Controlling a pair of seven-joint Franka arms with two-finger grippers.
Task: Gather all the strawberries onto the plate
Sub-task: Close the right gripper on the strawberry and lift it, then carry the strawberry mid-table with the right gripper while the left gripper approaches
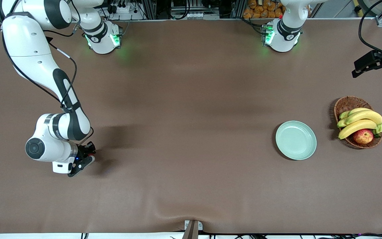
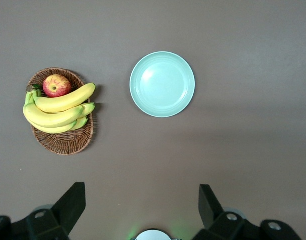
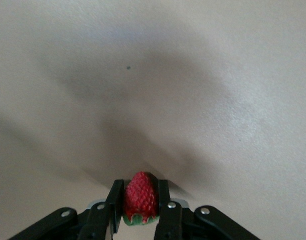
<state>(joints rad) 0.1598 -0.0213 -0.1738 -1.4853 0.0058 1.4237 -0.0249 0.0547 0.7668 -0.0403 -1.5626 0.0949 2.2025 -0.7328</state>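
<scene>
My right gripper [image 1: 90, 158] is shut on a small red strawberry [image 1: 93, 154] with a green cap, low over the bare brown table at the right arm's end. In the right wrist view the strawberry [image 3: 141, 197] sits clamped between the two black fingers of that gripper [image 3: 138, 186]. No other strawberries show. The pale mint-green plate [image 1: 296, 140] lies empty toward the left arm's end and also shows in the left wrist view [image 2: 162, 84]. My left gripper [image 1: 360, 68] hangs high over that end of the table, open and empty [image 2: 141, 192].
A brown wicker basket [image 1: 347, 101] stands beside the plate at the left arm's end, holding bananas [image 1: 360, 121] and a red-yellow apple [image 1: 363, 136]. It also shows in the left wrist view [image 2: 68, 145]. A small bracket [image 1: 191, 229] sits at the table's near edge.
</scene>
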